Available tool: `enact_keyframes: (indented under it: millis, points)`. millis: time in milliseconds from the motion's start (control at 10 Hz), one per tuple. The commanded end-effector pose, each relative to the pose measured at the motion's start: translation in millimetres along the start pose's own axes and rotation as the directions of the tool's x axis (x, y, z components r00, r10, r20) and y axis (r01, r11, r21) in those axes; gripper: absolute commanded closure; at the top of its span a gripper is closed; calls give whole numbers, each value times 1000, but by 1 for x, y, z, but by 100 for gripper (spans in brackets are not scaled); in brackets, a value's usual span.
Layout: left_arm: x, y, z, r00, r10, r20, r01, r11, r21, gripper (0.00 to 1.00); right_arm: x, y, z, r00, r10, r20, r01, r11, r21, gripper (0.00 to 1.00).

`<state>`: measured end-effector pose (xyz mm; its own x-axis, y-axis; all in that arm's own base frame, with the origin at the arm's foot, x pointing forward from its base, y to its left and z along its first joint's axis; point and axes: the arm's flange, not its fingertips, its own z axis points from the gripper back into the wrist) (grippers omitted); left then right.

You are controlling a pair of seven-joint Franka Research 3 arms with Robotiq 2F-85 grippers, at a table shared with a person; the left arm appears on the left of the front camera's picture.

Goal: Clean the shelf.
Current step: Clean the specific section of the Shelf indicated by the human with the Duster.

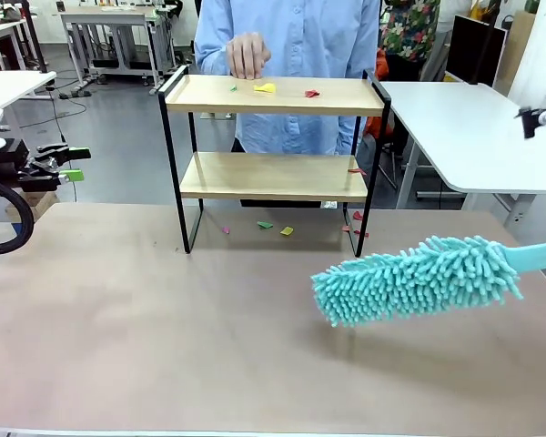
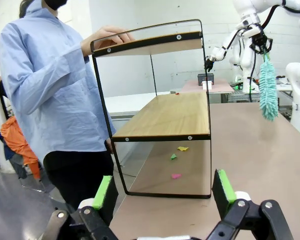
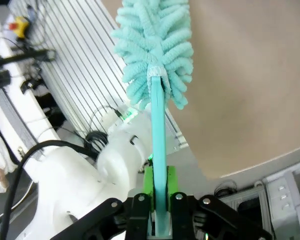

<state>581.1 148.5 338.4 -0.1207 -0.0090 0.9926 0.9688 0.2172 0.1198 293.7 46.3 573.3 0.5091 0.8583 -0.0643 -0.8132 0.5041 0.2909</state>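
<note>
The shelf (image 1: 273, 177) stands at the table's far side, a two-tier rack of light boards in a black frame, also in the left wrist view (image 2: 165, 115). Paper scraps (image 1: 265, 87) lie on its top board, one at the lower board's right edge, more on the table beneath (image 1: 287, 231). A person's hand (image 1: 248, 55) rests at the top board's back edge, left of the middle. My right gripper (image 3: 159, 192) is shut on the handle of a teal fluffy duster (image 1: 414, 278), which hangs over the table right of centre, clear of the shelf. My left gripper (image 1: 68, 162) stands open at the far left, holding nothing.
The table (image 1: 164, 346) has a smooth light-brown top. The person in a blue shirt (image 1: 291, 36) stands right behind the shelf. A white table (image 1: 473, 127) lies to the back right. In the left wrist view the open fingers (image 2: 106, 192) frame the shelf's end.
</note>
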Motion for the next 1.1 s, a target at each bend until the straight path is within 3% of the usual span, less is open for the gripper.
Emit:
enact_keyframes:
  millis: [0,100,200,300,500,600,800,900,1000]
  points:
    - [4,0,0,1000,-8,-4,8,1000,-4,0,-9,38,36,986,1,169,-8,999,41,87]
    - [4,0,0,1000,-8,-4,8,1000,-4,0,-8,57,53,973,8,229,-22,998,57,87]
    - [4,0,0,1000,-8,-4,8,1000,-4,0,-1,80,72,958,-63,281,35,994,101,87]
    - [4,0,0,1000,-8,-4,8,1000,-4,0,15,108,95,910,-205,360,157,975,158,87]
    - [4,0,0,1000,-8,-4,8,1000,-4,0,52,160,131,808,-367,462,293,929,227,87]
    - [4,0,0,1000,-8,-4,8,1000,-4,0,76,178,147,732,-419,538,370,907,203,87]
    - [4,0,0,1000,-8,-4,8,1000,-4,0,140,210,169,576,-544,610,527,818,232,87]
    - [4,0,0,1000,-8,-4,8,1000,-4,0,171,220,176,529,-594,607,580,774,252,87]
    - [4,0,0,1000,-8,-4,8,1000,-4,0,210,224,176,511,-652,561,633,726,267,87]
